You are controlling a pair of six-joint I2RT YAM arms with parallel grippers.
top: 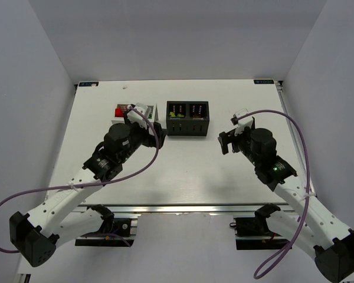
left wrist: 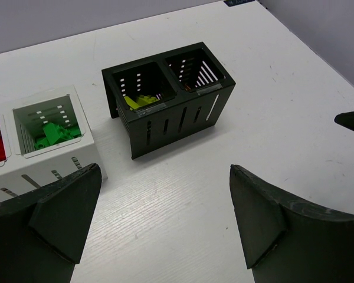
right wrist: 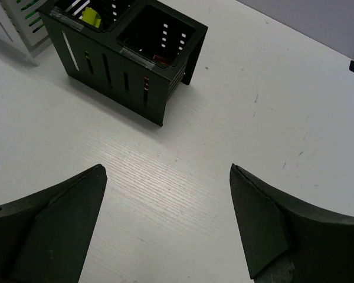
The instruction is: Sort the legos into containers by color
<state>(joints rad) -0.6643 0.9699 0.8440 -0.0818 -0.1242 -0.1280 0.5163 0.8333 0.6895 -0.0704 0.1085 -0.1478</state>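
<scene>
A black plastic twin-cell box with slotted walls (left wrist: pixel 171 124) sits upper middle in the left wrist view, with yellow-green studded bricks (left wrist: pixel 138 102) in its left cell. The white perforated box (left wrist: pixel 65 162) just left of it holds green bricks (left wrist: pixel 56 132). Both lie beyond the left gripper (left wrist: pixel 165 200), its jaws spread wide, holding nothing. The right gripper (right wrist: pixel 165 200) gapes empty too, the black box well ahead in the upper left of its view.
</scene>
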